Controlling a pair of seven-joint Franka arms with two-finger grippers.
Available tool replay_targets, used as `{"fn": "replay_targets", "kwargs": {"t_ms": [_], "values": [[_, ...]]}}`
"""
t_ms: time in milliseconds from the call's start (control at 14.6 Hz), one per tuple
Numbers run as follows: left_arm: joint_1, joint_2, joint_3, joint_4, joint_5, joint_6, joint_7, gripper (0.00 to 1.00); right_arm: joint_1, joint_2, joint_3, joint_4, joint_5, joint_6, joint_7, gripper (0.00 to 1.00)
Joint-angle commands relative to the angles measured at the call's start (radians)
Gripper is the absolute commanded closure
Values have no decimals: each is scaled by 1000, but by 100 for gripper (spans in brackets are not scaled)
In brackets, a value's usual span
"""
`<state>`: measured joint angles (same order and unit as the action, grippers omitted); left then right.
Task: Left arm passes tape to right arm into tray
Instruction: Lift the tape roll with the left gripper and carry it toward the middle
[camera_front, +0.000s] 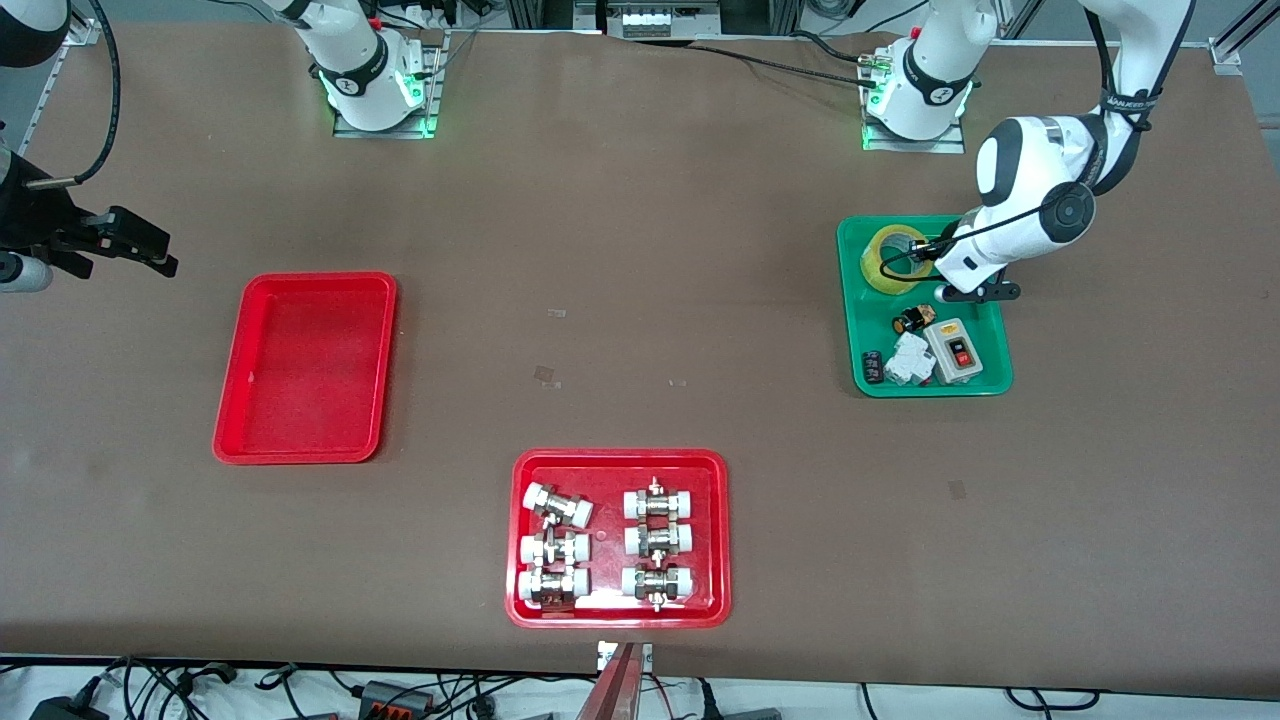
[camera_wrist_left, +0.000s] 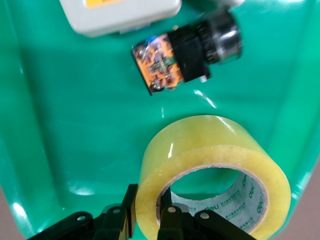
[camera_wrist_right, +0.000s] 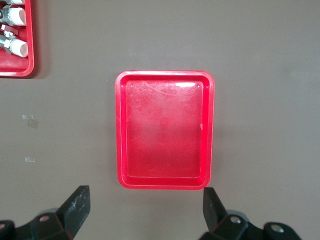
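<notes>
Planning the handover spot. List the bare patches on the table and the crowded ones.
Free: the tray, and the table between it and the green tray. Crowded: the green tray, with the tape, left tool and switch parts; the fittings tray. Right tool waits, open.

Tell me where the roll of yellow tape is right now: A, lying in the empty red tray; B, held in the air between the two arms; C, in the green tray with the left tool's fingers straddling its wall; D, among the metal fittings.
C: the tape sits in the green tray, and the left tool has one finger inside the core and one outside.
</notes>
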<state>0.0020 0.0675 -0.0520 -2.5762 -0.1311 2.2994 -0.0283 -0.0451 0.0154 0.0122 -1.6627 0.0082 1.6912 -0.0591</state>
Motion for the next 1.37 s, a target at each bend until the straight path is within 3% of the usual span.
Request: {"fn": "replay_targets", "kwargs": {"t_ms": [0,137,275,412,549,618,824,1030,1305], "values": [[-8,-64,-20,149,-21,-229,22,99,-12,-12,9,-2,-10,-5,-2,0],[-10,-63,-77,247,-21,-325,19,99,-10,-12,9,0,-10,-10,-4,0],[-20,-51,-184,391,-45,-470,-22,100,-10,-12,9,1,-8,-11,-4,0],[-26,-8,-279,545,-163,-592,-219,100,-9,-14,9,3,-8,-11,-5,0],[-56,46,-369,676,-199,-646,-318,100,-12,-18,8,9,-8,-13,-7,0],[-65,70,-400,730,-228,-653,-329,100,-13,-18,3,12,-7,-15,-19,0],[-109,153,-463,867,-479,-580,-390,100,-15,-15,3,15,0,-38,-5,0],[-233,236,-467,988,-542,-419,-531,100,-10,12,9,21,1,-38,-19,0],[-229,371,-459,1140,-662,-400,-539,100,77,87,11,24,12,-102,-13,0]]}}
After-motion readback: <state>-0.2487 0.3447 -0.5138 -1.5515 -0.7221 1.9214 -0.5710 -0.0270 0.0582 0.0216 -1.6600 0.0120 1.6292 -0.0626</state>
